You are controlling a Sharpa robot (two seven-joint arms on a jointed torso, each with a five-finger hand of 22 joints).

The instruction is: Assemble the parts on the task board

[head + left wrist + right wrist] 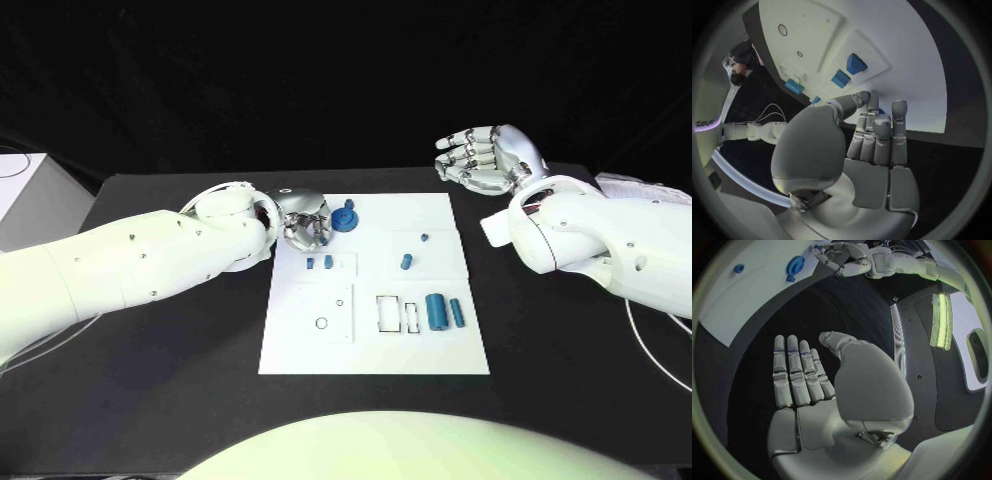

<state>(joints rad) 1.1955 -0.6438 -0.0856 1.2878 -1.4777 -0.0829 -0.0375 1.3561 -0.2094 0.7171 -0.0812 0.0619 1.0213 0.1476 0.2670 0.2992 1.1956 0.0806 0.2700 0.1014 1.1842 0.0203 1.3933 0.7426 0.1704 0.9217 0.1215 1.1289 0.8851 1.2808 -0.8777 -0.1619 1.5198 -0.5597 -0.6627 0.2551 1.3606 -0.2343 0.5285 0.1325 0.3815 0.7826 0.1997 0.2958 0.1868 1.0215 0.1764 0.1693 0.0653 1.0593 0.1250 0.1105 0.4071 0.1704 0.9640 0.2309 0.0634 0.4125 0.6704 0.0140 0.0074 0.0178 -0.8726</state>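
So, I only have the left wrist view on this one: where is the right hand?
Observer: The silver right hand is raised over the black table, off the white task board, open and holding nothing.
Operator: What's blue behind my fingertips?
Observer: A round blue part, right beside the left hand.
Operator: Other parts?
Observer: Two blue cylinders lie side by side near the board's right edge.
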